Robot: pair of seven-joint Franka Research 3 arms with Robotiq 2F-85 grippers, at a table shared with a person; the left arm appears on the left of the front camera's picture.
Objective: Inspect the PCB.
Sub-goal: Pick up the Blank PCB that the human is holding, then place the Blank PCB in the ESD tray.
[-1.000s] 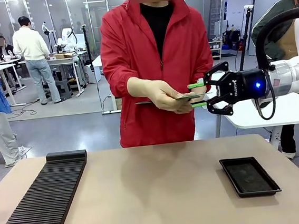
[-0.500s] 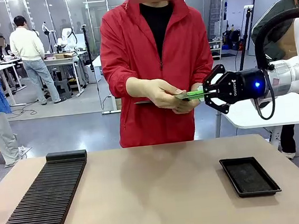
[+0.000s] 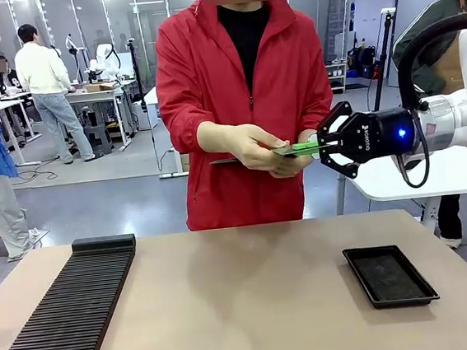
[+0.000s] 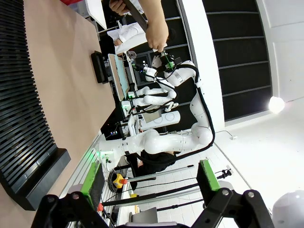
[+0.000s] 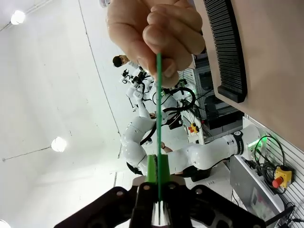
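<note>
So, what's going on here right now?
A handover in mid-air. The person's hand holds one end of the PCB beyond the table, and the right gripper is shut on the other end. Both grip it. The left gripper is open, holding nothing. The black tray lies on the table.

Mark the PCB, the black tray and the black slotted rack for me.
PCB point(image 5: 158, 109), right wrist view, on its thin green edge seen end-on.
black tray point(image 3: 390, 276), front view, on its bare floor.
black slotted rack point(image 3: 69, 311), front view, middle of its ribbed top.
</note>
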